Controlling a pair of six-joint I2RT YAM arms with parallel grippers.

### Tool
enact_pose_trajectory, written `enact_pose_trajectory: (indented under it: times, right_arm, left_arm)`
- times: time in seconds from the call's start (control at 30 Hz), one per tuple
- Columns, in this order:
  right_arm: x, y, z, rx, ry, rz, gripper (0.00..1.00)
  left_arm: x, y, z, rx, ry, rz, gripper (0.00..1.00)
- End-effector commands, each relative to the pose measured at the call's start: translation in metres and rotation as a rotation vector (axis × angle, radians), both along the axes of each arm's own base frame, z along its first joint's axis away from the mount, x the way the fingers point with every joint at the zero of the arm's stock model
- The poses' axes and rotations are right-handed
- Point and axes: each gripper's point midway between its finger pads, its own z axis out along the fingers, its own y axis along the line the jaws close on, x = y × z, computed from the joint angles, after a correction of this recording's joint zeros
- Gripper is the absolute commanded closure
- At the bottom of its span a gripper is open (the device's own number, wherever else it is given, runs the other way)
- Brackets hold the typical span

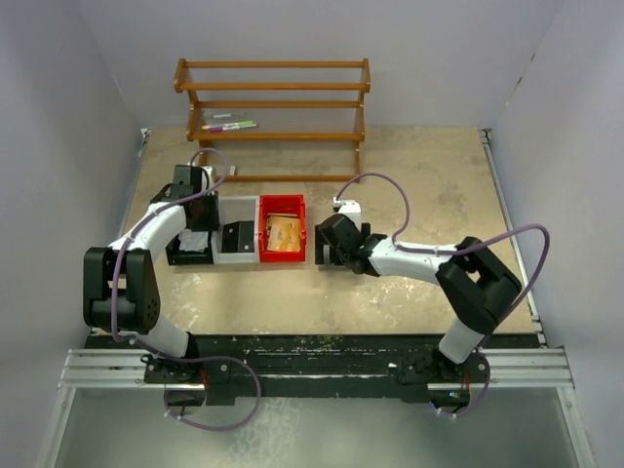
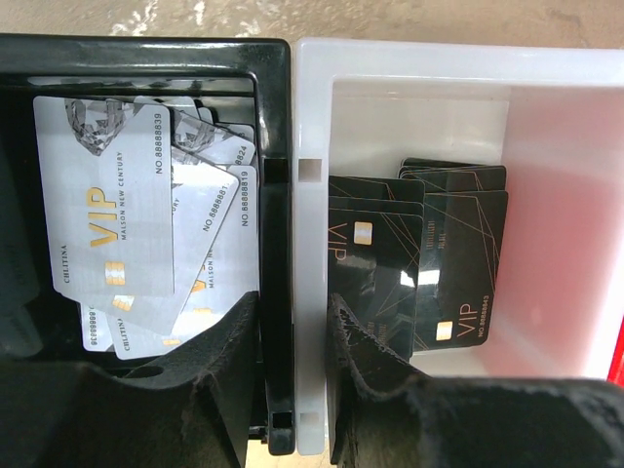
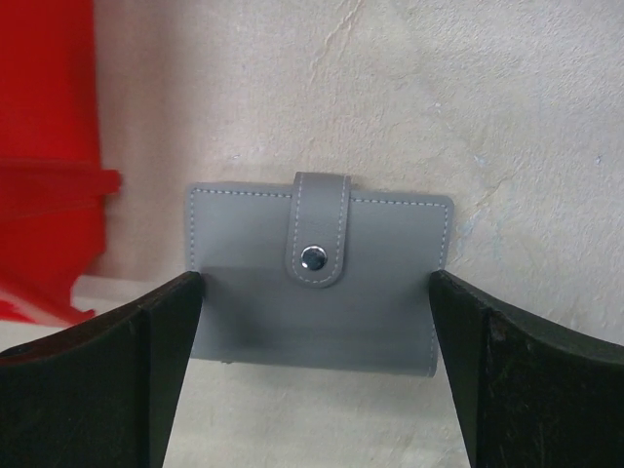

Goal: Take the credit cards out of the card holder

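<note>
The grey card holder (image 3: 317,283) lies flat on the table, its strap snapped shut; it shows as a pale patch (image 1: 348,207) in the top view. My right gripper (image 3: 317,322) (image 1: 343,224) is open wide, one fingertip by each side edge of the holder, and grips nothing. My left gripper (image 2: 292,331) (image 1: 212,207) straddles the adjoining walls of the black bin (image 2: 273,117) and the white bin (image 2: 312,117), with both fingers (image 2: 224,351) pressed against those walls. White cards (image 2: 117,224) lie in the black bin, black cards (image 2: 419,263) in the white bin.
A red bin (image 1: 283,207) (image 3: 49,146) with gold cards (image 1: 283,234) ends the row, just left of the card holder. A wooden rack (image 1: 273,107) with pens stands at the back. White walls enclose the table on three sides.
</note>
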Motion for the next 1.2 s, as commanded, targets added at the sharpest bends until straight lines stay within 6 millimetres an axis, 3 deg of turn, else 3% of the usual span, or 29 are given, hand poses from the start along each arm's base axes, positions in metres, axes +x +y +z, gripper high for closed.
enact_pose_trajectory:
  times: [0.0,0.13,0.2,0.43,0.57,0.7,0.9,1.17]
  right_arm:
    - [0.003,-0.006,-0.010,-0.072,0.006,0.020,0.00]
    - [-0.003,-0.011,-0.018,-0.077,0.002,0.030,0.02]
    - [-0.010,-0.004,-0.017,-0.045,-0.006,0.067,0.04]
    - [-0.073,0.043,-0.029,-0.031,0.026,0.242,0.07]
    - [-0.106,0.060,-0.034,-0.006,0.048,0.277,0.08]
    - [-0.129,0.074,-0.041,-0.004,0.066,0.307,0.08]
    - [-0.138,0.089,-0.034,0.072,0.091,0.301,0.06]
    - [-0.130,0.077,-0.005,0.058,0.027,0.284,0.00]
  left_arm:
    - [0.010,-0.003,0.033,-0.066,-0.107,0.065,0.69]
    - [0.011,-0.005,0.032,-0.078,-0.097,0.057,0.70]
    - [0.014,-0.007,0.033,-0.093,-0.098,0.054,0.70]
    - [0.025,-0.018,0.041,-0.150,-0.115,0.059,0.70]
    - [0.028,-0.024,0.041,-0.171,-0.119,0.059,0.71]
    - [0.028,-0.045,0.039,-0.183,-0.118,0.016,0.73]
    - [0.029,-0.083,0.038,-0.201,-0.113,-0.063,0.73]
    - [0.043,-0.112,0.041,-0.204,-0.113,-0.083,0.74]
